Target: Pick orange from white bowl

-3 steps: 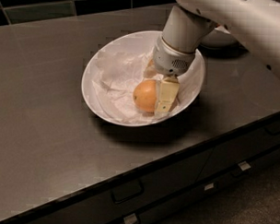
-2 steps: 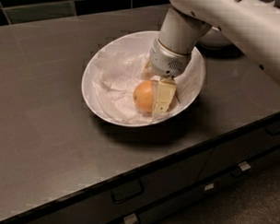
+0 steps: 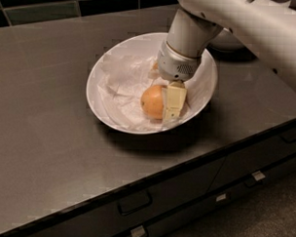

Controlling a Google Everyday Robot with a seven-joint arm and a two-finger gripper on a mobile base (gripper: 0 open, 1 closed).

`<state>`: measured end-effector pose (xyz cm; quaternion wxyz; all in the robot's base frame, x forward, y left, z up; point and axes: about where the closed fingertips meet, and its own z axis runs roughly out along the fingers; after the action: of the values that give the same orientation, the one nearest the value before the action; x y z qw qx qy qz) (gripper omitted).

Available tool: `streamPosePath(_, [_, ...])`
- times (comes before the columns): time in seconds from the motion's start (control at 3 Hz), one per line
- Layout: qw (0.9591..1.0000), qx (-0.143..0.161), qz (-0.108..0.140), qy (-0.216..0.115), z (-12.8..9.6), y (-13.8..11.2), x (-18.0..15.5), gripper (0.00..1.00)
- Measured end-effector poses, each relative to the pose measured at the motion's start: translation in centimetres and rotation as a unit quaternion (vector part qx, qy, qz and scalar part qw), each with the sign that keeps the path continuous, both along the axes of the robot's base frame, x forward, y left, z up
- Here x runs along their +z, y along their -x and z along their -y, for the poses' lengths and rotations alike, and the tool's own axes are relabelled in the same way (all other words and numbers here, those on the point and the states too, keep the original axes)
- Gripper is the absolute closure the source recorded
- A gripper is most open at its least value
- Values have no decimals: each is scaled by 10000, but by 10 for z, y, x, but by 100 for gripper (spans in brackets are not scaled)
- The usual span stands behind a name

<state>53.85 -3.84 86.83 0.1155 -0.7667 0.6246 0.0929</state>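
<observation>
Nearest us, dark drawer fronts (image 3: 184,200) run under the worktop edge, each with a small handle. Floor (image 3: 276,220) shows at the bottom right.

Above them, the dark worktop (image 3: 50,136) carries everything. The white bowl (image 3: 97,109) sits on it right of centre, back from the front edge. It's wide and shallow, upright, and lined with crumpled white paper (image 3: 122,78).

The orange (image 3: 151,102) lies in the bowl on the paper, toward the near right part of the bowl floor. We see it resting there, not raised.

The gripper (image 3: 163,95) is down inside the bowl, right at the orange. Its fingers (image 3: 174,99) are spread. A pale one lies against the orange's right side, touching it. The other only peeks out at the far left of the wrist, tip hidden, so we can't tell if it touches the fruit.

The grey wrist (image 3: 178,68) stands just above the orange, and the white arm (image 3: 249,21) goes up and off to the right.

Behind the arm, a second pale bowl (image 3: 227,43) is mostly hidden. Dark wall tiles (image 3: 44,9) close the back.
</observation>
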Motion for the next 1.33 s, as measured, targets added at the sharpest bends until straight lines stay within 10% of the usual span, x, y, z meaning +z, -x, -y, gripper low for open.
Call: streamPosePath(1.33, [9998, -9, -122, -142, -2, -5, -15, 23])
